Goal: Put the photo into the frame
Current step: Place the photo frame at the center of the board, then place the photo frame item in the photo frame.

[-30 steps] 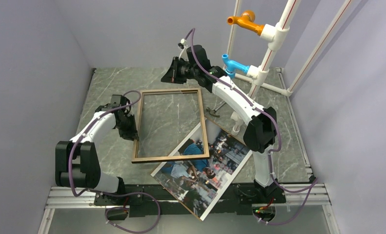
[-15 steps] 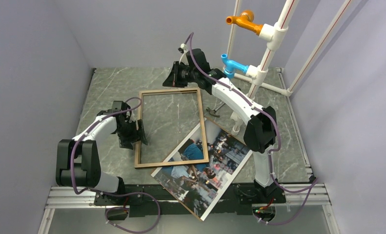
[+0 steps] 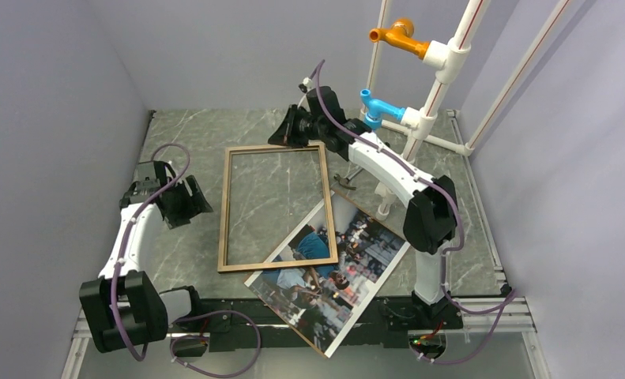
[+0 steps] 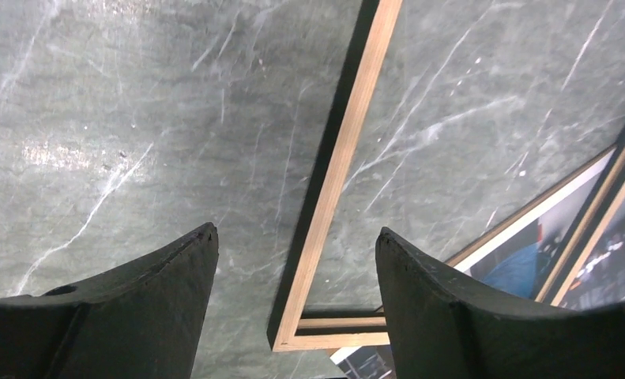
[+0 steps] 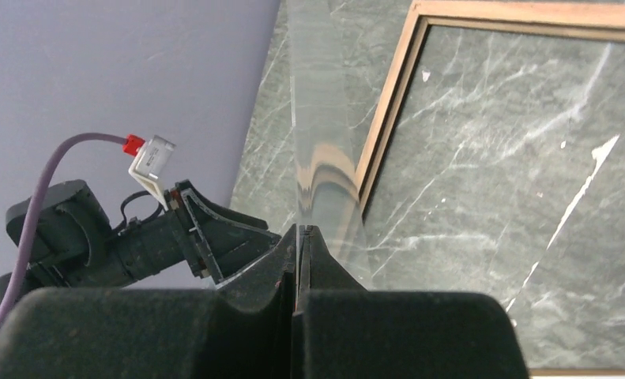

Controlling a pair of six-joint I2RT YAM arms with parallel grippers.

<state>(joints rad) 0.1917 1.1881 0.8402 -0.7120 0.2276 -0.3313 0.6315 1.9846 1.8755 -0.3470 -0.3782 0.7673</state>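
Note:
The frame lies flat on the marble table, brown wood side up, and its thin rail runs between my left fingers' line of sight. Its near right corner rests over the photo, a colour print lying picture up at the near right, whose white edge shows in the left wrist view. My left gripper hangs open and empty to the left of the frame. My right gripper is at the frame's far rail, shut on a thin clear sheet that rises from its fingertips.
A white pipe stand with orange and blue fittings rises at the back right. A small dark object lies just right of the frame. Lilac walls close in the left, back and right sides.
My left gripper has opened, let go of the frame's left rail and drawn back to the left. The frame has settled flat. The right gripper shifted slightly right.

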